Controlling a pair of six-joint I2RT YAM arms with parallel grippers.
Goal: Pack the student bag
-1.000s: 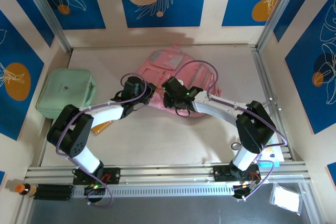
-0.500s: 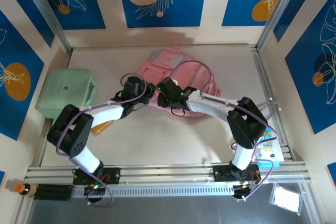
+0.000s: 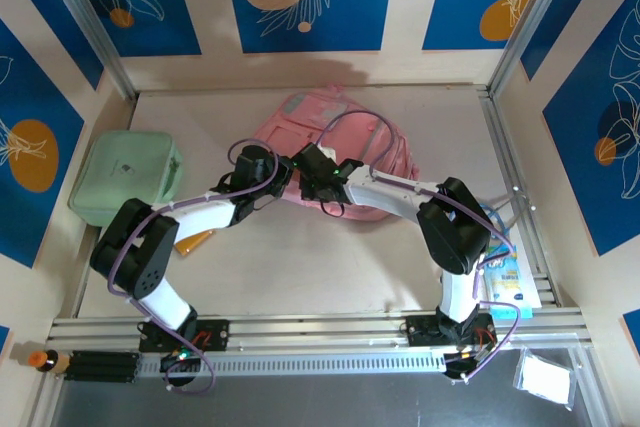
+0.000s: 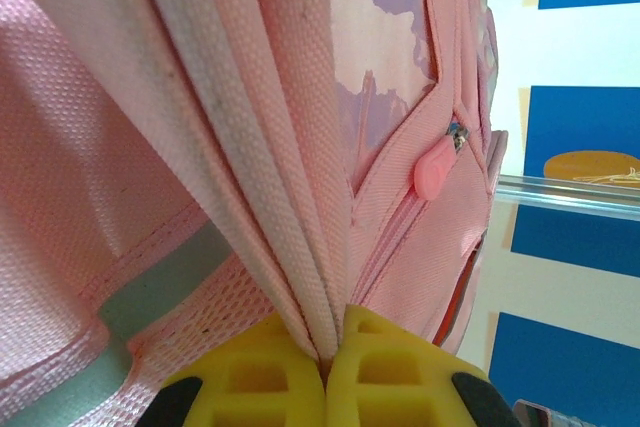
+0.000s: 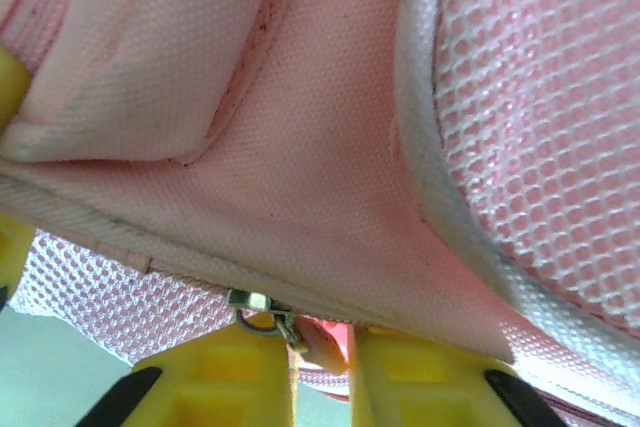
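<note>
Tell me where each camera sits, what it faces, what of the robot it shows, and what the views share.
Top external: above and behind the bases, looking down at the left arm, right arm and student bag.
Left wrist: on the left hand, facing bag folds pinched in it.
Right wrist: on the right hand, facing a zipper pull between its fingers.
Shared: the bag.

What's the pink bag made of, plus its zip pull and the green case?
The bag looks like woven fabric, likely polyester or nylon, matte; the fine weave grain shows. Its mesh panel is open netting. The zip pull is a smooth pink teardrop, probably rubber or soft plastic. The case is mint green, smooth and matte with rounded corners; too far to tell plastic from fabric.
</note>
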